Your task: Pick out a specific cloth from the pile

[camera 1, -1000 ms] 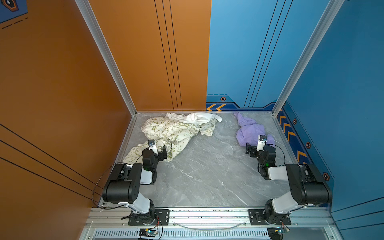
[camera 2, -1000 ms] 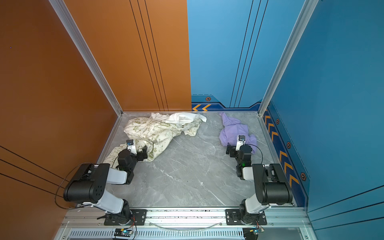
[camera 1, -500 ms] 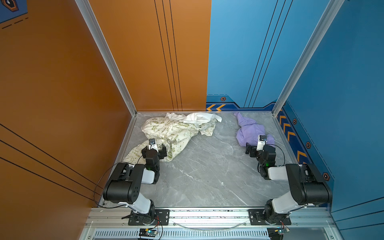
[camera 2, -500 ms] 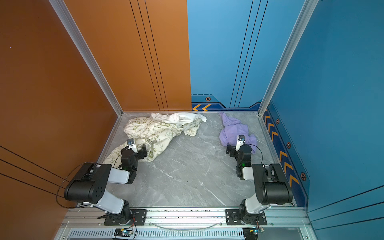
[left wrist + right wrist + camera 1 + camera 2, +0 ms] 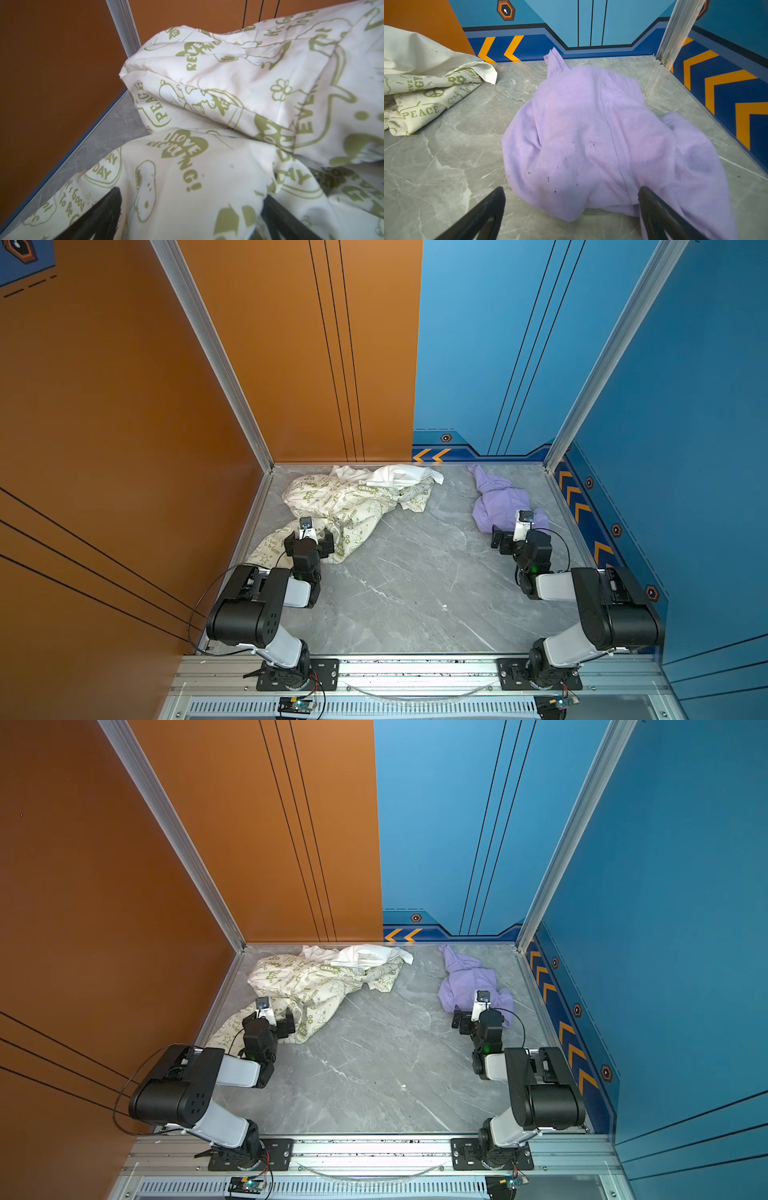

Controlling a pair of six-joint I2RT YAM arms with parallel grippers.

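The lavender cloth (image 5: 498, 502) (image 5: 467, 979) (image 5: 591, 124) lies crumpled on the grey floor at the back right, apart from the pile. The pile is a cream cloth with green print (image 5: 353, 506) (image 5: 316, 986) (image 5: 425, 99) with a plain white cloth (image 5: 399, 477) (image 5: 365, 957) (image 5: 415, 56) on its far edge. My right gripper (image 5: 517, 533) (image 5: 571, 190) is open and low at the lavender cloth's near edge, one finger beside the fabric and one against it. My left gripper (image 5: 309, 537) (image 5: 192, 193) is open over the cream cloth's near flap, which bulges between its fingers.
An orange wall (image 5: 124, 427) closes the left side and part of the back; blue walls (image 5: 685, 448) close the rest. Aluminium posts stand in the back corners. Bare marble floor (image 5: 415, 572) separates the pile from the lavender cloth. A metal rail (image 5: 415, 668) runs along the front.
My left gripper has turned at the wrist, from angled toward the right to squarer over the cream cloth. The right arm and the cloths have not moved.
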